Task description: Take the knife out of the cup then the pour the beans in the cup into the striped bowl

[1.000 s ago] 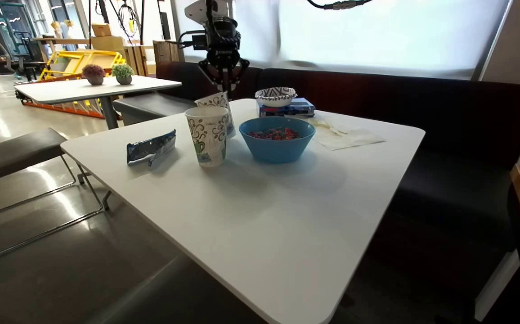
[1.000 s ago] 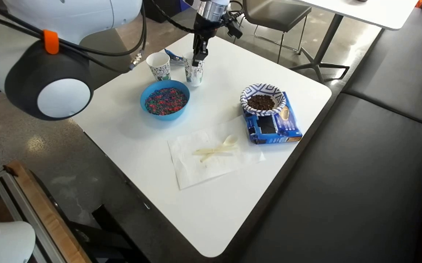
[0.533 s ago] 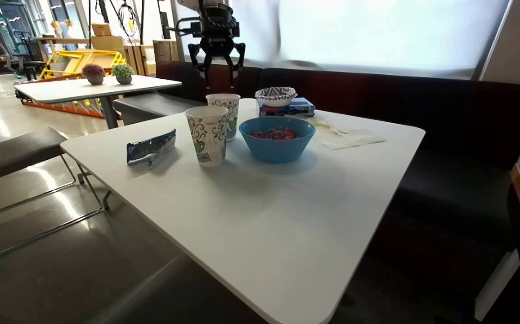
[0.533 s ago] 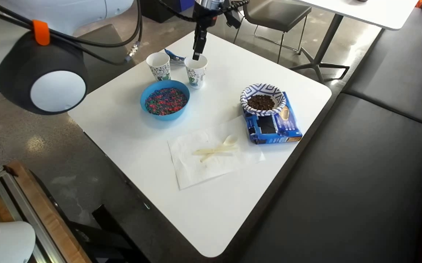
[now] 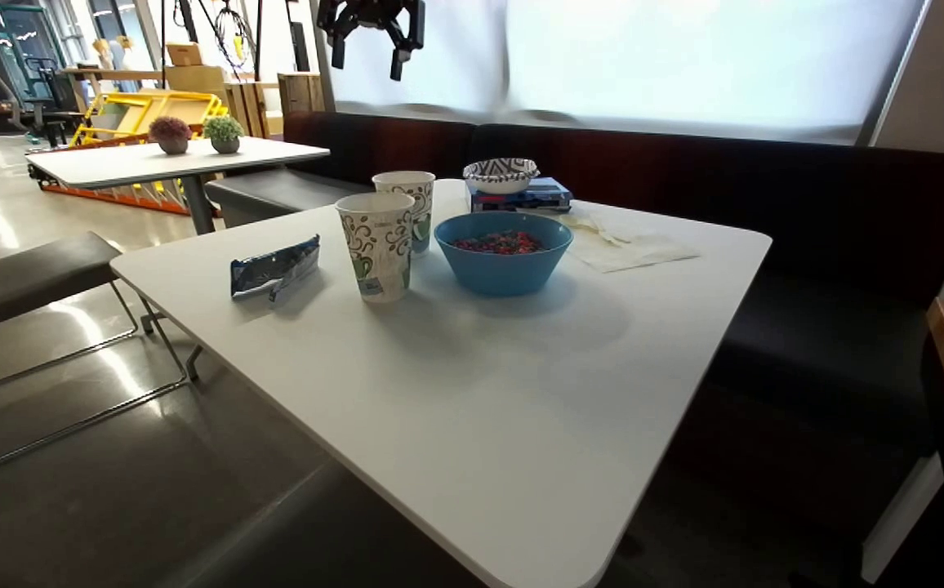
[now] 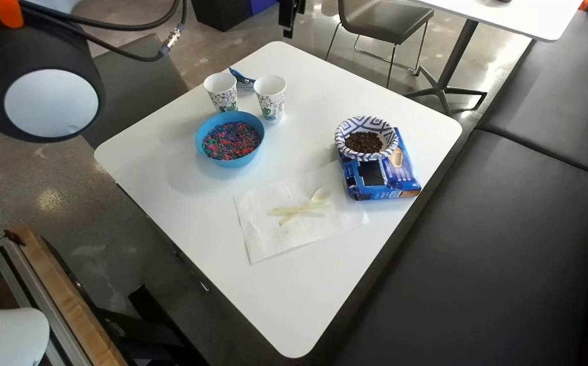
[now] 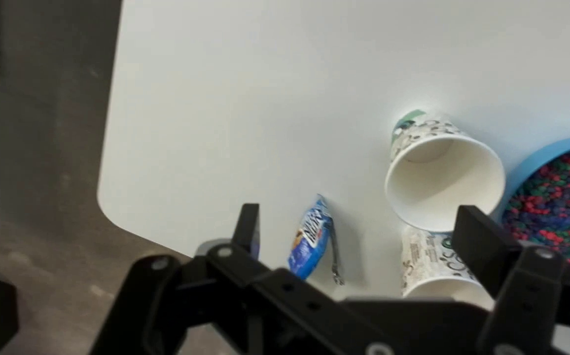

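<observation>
- Dark bench [image 6: 507, 264]: seat runs alongside the white table [image 6: 294, 300].
- White table: light top, rounded corners, bears the sheet, box, bowls, cups, wrapper and utensils.
- Robot arm [image 6: 45, 99]: only partly in frame, black and white, cables, orange strap.
- Paper sheet [image 6: 268, 236]: flat on the table, corner right by the blue box [image 6: 385, 194]; can't tell if touching.
- Blue box: lying flat, striped bowl [image 6: 366, 123] on top.
- Gripper [image 5: 367, 72]: released, fingers spread wide; raised at top edge of both exterior views, well apart from the cups.
- Blue bowl [image 5: 505, 273]: upright on the table, holds coloured bits.
- Striped bowl: upright on one end of the box, dark bean-like bits inside.
- Paper cup [image 6: 221, 93]: upright, scroll print, just beside blue bowl; partly hidden in wrist view.
- Second paper cup [image 6: 271, 100]: upright, same print, near the first; inner wall and bottom visible in wrist view. Can't tell which is the task's.
- Snack wrapper [image 7: 311, 239]: blue, on table near cups.
- Pale utensils [image 6: 299, 209]: crossed on the sheet, one a spoon [image 6: 321, 195]; can't tell if another is the knife.
- Coloured bits [image 6: 230, 141]: red, green, blue.
- Dark bean-like bits [image 6: 364, 143]: brown.
</observation>
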